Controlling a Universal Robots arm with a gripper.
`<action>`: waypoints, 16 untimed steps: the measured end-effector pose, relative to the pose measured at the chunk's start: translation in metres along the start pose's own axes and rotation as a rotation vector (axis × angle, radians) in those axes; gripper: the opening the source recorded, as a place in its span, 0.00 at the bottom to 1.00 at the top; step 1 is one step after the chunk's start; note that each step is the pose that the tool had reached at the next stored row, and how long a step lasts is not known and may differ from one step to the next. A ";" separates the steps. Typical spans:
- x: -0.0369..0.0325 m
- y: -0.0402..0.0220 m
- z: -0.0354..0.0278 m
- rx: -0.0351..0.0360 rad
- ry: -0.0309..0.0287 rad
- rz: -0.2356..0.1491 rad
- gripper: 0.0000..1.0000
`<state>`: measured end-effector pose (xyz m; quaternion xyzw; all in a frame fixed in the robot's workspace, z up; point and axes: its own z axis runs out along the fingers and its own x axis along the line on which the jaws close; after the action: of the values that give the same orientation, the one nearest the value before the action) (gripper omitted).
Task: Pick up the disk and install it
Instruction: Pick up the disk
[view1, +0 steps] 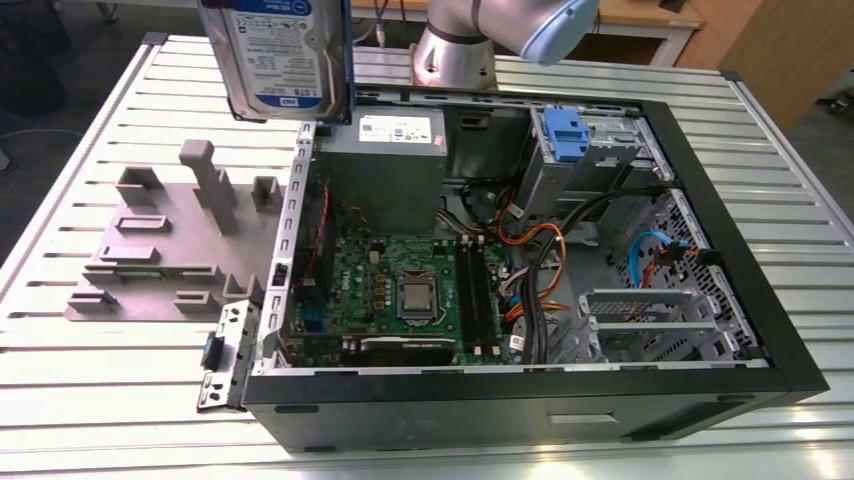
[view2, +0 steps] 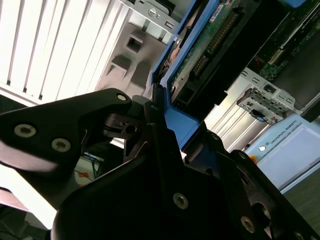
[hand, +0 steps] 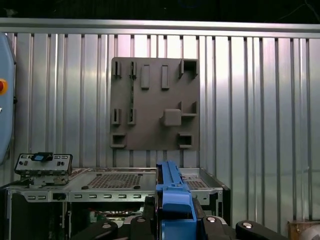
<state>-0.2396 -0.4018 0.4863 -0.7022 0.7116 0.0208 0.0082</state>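
The disk (view1: 280, 55) hangs upright above the table, just outside the far corner of the open computer case (view1: 747, 300) on the exterior view's left. It is silver with a white-and-blue label facing the camera and a blue frame down its edge. In both wrist views my gripper (view2: 170, 132) (hand: 174, 220) is shut on the blue carrier frame (view2: 175, 117) (hand: 172, 192), with black fingers pressed to each side. The disk's green circuit-board side (view2: 215, 40) shows in the second wrist view.
Inside the case are a metal drive bay with a blue latch (view1: 566, 135), a grey power-supply box (view1: 387, 150), the motherboard (view1: 400, 290) and loose cables (view1: 534, 245). A grey holder plate (view1: 167, 245) (hand: 155, 102) lies on the slatted table (view1: 120, 370). The arm's base (view1: 454, 45) stands behind the case.
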 end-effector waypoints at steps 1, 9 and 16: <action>0.0008 -0.0019 0.0000 0.0000 0.0000 0.000 0.36; 0.0024 -0.0238 0.0001 -0.0001 0.0001 0.000 0.36; 0.0034 -0.0319 0.0005 0.0000 0.0004 0.000 0.36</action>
<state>-0.2078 -0.4055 0.4852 -0.7022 0.7116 0.0207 0.0080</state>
